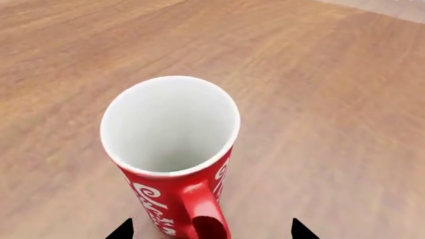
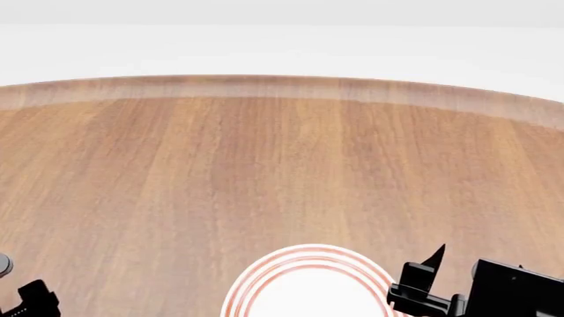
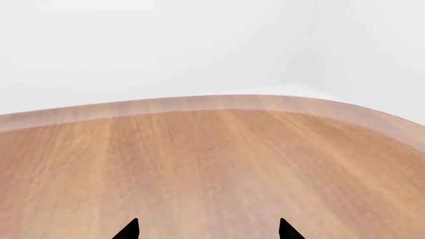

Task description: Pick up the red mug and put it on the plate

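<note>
Between my left gripper's [image 1: 212, 230] parted jaws stands the red mug [image 1: 174, 164], upright on the desk [image 1: 332, 99], handle turned toward me; the tips flank it without touching, set for a side grasp, I judge. My right gripper [image 3: 208, 230] hangs released over bare wood beside the plate [image 2: 310, 284]. Warm wood grain runs everywhere; beyond the curved desk edge the room is plain white.

Matt wood-grain table [image 2: 264, 165], glossy red mug [image 1: 174, 199]
</note>
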Available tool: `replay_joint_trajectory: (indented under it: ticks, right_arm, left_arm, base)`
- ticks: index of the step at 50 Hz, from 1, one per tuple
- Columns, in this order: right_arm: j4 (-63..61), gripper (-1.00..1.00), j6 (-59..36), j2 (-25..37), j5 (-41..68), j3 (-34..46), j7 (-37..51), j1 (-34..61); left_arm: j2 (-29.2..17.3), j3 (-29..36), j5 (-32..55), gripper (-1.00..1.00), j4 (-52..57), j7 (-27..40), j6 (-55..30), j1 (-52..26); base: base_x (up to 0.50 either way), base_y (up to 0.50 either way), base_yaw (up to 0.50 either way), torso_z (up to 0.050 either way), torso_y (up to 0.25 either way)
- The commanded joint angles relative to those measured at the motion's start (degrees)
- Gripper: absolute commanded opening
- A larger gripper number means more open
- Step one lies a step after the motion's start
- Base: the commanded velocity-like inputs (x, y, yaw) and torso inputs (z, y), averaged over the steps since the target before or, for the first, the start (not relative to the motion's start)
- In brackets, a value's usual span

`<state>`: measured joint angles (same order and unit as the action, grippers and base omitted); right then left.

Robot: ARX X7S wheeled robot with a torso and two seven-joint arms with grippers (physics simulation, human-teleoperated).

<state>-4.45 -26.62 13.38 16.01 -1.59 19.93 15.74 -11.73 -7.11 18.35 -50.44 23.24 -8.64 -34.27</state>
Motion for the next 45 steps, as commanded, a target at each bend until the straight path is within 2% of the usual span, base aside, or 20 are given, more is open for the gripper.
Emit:
replay_joint_trajectory:
  ticks: [1,7,8,29,45]
  right_arm:
    - [0.7,1.00,0.9,-1.1,-1.0,-1.0,-1.3,0.0]
    - [0.9,1.00,1.0,-1.0,-0.9,-0.8,-1.3,0.0]
    - [1.0,1.00,1.0,-1.0,-0.9,-0.8,-1.2,0.1]
    - [1.7,1.00,1.4,-0.8,-0.4,-0.3,-1.0,0.3]
    - [1.4,1.00,1.4,-0.7,0.0,0.0,-0.6,0.3]
  left_arm:
    - [0.8,-1.4,-1.8,1.00,-9.0,-2.1,5.0,-3.0]
    - [0.7,-1.4,-1.9,1.00,-12.6,-2.9,6.7,-4.3]
    - [0.7,-1.4,-1.9,-1.00,-12.3,-2.8,6.7,-4.2]
    - [0.7,-1.1,-2.1,-1.00,-14.7,-3.3,8.1,-4.9]
    - [0.5,5.5,-3.8,-1.00,9.7,-6.4,-5.0,2.0]
  base:
    - [0.00,0.00,0.00,0.000,0.000]
    - [0.00,0.00,0.00,0.000,0.000]
    - [0.00,0.00,0.00,0.000,0.000]
    - [0.00,0.00,0.00,0.000,0.000]
    - [0.00,0.00,0.00,0.000,0.000]
